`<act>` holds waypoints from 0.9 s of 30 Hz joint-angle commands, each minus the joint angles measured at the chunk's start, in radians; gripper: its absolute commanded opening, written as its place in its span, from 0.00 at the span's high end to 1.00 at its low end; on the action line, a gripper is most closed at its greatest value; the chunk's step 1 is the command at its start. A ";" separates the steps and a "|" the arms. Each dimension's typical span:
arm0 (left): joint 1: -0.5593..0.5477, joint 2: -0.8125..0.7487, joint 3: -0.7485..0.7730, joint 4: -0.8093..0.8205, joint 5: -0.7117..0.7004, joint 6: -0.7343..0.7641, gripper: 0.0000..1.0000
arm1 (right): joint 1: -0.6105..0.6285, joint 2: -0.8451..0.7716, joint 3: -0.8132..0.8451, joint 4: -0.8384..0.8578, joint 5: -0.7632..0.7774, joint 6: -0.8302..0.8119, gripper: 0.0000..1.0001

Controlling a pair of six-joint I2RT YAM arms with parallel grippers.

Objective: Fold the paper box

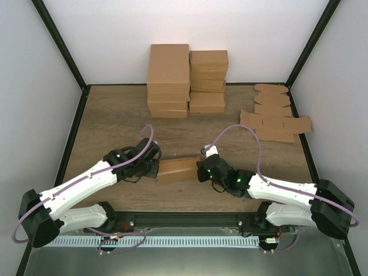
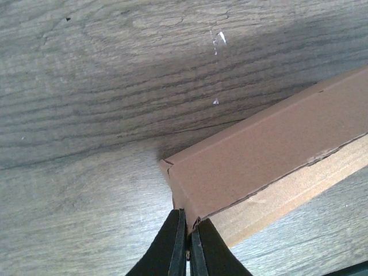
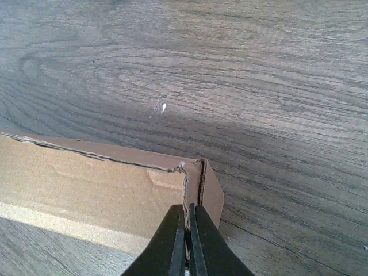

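the paper box [image 1: 177, 169] lies on the wooden table [image 1: 115, 121], already shaped into a long shallow carton, stretched between the two grippers. its left end corner sits right at the tips of the left gripper [image 1: 152, 167]. in the left wrist view those fingers [image 2: 172, 241] are pressed nearly together, with only a thin edge of cardboard at the box corner [image 2: 270, 155] pinched between them. the right gripper [image 1: 202, 171] meets the opposite end, and in its wrist view the fingers [image 3: 202, 241] are clamped on the upright end wall of the box [image 3: 86, 184], whose torn-looking top edge runs away to the gripper's left. well beyond both grippers, at the far edge, stands a stack of finished cartons [image 1: 187, 80]. flat brown blanks [image 1: 276, 118] lie beyond the right gripper, off to its right.
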 commanded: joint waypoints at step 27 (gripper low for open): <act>0.043 -0.025 0.000 0.038 0.098 -0.445 0.96 | 0.014 0.065 0.015 -0.175 -0.027 -0.048 0.97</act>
